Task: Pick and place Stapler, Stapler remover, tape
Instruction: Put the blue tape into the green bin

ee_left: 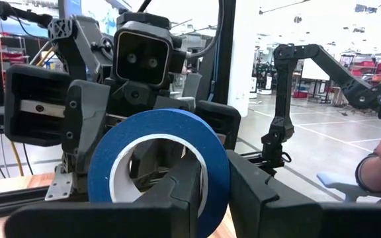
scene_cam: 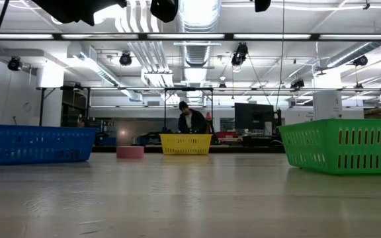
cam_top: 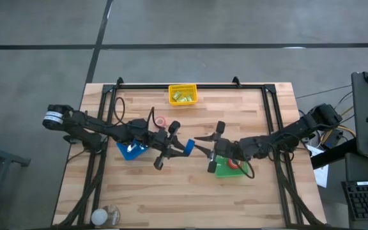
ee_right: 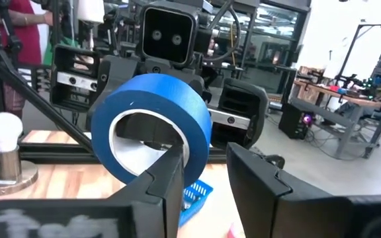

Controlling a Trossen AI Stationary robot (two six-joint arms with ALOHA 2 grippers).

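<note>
A blue tape roll (cam_top: 188,147) is lifted above the table's middle between my two grippers, which face each other. My left gripper (cam_top: 179,145) comes from the table's left and is shut on the roll (ee_left: 157,122). My right gripper (cam_top: 200,148) comes from the right and is open. In its wrist view one finger (ee_right: 167,173) stands in the roll's pale hole and the other (ee_right: 256,178) outside the blue wall (ee_right: 151,92), with a gap showing beside the wall. A pink tape roll (cam_top: 160,121) lies flat on the table. My left gripper (ee_left: 217,165) pinches the ring's wall at its lower part (ee_left: 215,173), one finger (ee_left: 177,188) inside the hole and one (ee_left: 260,188) outside. It comes level from the table's left. The roll stands on edge, lifted clear of the table.
A blue basket (cam_top: 131,151) sits under my left arm. A green basket (cam_top: 227,168) with a red thing inside sits under my right gripper. A yellow basket (cam_top: 183,96) stands at the far edge. A white light bulb on a metal base is near the left front corner. A person (scene_cam: 190,121) is far behind the table.
</note>
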